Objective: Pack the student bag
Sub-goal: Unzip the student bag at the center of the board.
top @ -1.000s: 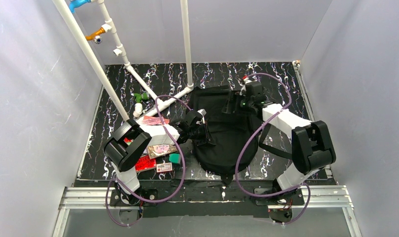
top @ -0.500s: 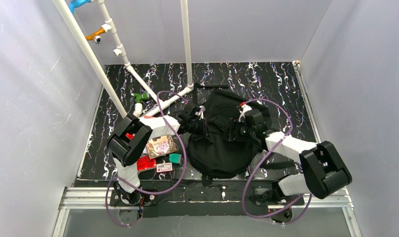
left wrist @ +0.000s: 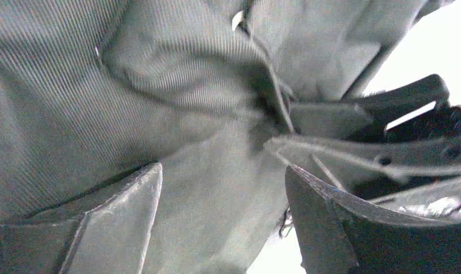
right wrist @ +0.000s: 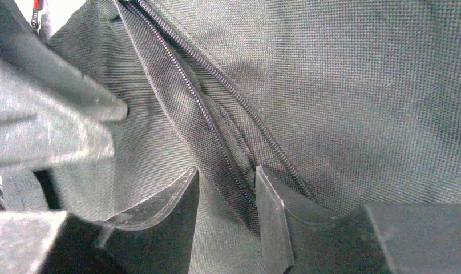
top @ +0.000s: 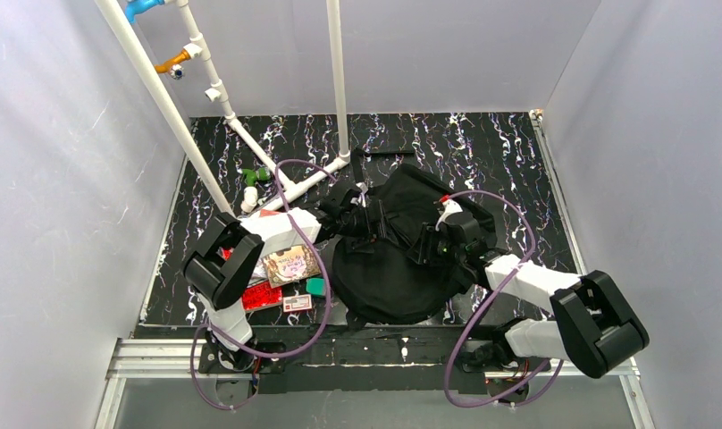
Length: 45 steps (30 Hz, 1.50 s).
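Surface: black tabletop (top: 491,147) veined with white, boxed in by pale grey walls (top: 62,223).
Bag: the student bag (top: 389,277) lies crumpled in the near middle of the tabletop, between the two arms, its near edge close to the metal rail (top: 375,350) where the arms are bolted.
Zipper: in the right wrist view a zipper (right wrist: 185,83) runs down a raised fold of the woven black fabric.
Right arm's tool: the right gripper (top: 426,248) is pressed onto the bag's right half. Its fingers stand partly open with the zipper fold lying loose between them.
Left arm's tool: the left gripper (top: 365,220) reaches in at the bag's far left corner. In its wrist view the jaws are spread wide and loose ribbed fabric lies in the gap, not clamped.
Cables: purple cables (top: 482,295) loop off both arms, one arching over the bag's right edge.
Left of the bag: a patterned flat packet (top: 292,264), a small teal block (top: 316,286) and a red packet (top: 263,295) lie together, partly under the left arm.
Farther out: a green-and-white item (top: 253,181) lies by the feet of the white pipes (top: 338,80), which rise from the far left of the tabletop.
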Available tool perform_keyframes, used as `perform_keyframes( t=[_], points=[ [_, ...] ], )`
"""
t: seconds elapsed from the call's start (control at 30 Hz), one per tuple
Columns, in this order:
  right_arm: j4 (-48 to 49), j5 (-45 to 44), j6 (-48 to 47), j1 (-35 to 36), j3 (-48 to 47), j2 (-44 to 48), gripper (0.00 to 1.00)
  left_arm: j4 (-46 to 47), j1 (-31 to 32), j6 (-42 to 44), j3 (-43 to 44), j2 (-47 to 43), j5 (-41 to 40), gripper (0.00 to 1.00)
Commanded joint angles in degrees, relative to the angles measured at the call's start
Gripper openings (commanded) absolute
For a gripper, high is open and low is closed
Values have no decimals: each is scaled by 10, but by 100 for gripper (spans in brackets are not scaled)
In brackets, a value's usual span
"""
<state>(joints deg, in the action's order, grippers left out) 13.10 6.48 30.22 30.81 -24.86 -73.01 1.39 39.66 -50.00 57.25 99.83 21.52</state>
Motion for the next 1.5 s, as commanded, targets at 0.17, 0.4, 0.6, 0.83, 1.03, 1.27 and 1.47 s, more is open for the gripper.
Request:
perform_keyframes(
  t=[0.17,0.4,0.6,0.83,1.03,1.27,1.47],
  points=[
    [-65,-22,-7,9,29,43,41,-48,24,-59,124,90,-70,82],
    [-106,-30,-9,11,19,59,40,-94,37,-67,118,95,-121,48],
    [-230,-57,-49,11,-63,64,61,-132,36,-15,151,149,-122,10],
    [-326,-141,-144,12,-204,7,67,-72,37,-25,87,142,-104,1],
    [-308,-190,-195,34,-250,-74,63,-72,35,-26,78,140,-99,0],
    [-322,-337,-246,108,-275,-134,67,-77,33,-32,72,140,-92,0],
    [-341,-394,-238,141,-281,-189,83,-76,33,-31,70,137,-95,0]
  ],
)
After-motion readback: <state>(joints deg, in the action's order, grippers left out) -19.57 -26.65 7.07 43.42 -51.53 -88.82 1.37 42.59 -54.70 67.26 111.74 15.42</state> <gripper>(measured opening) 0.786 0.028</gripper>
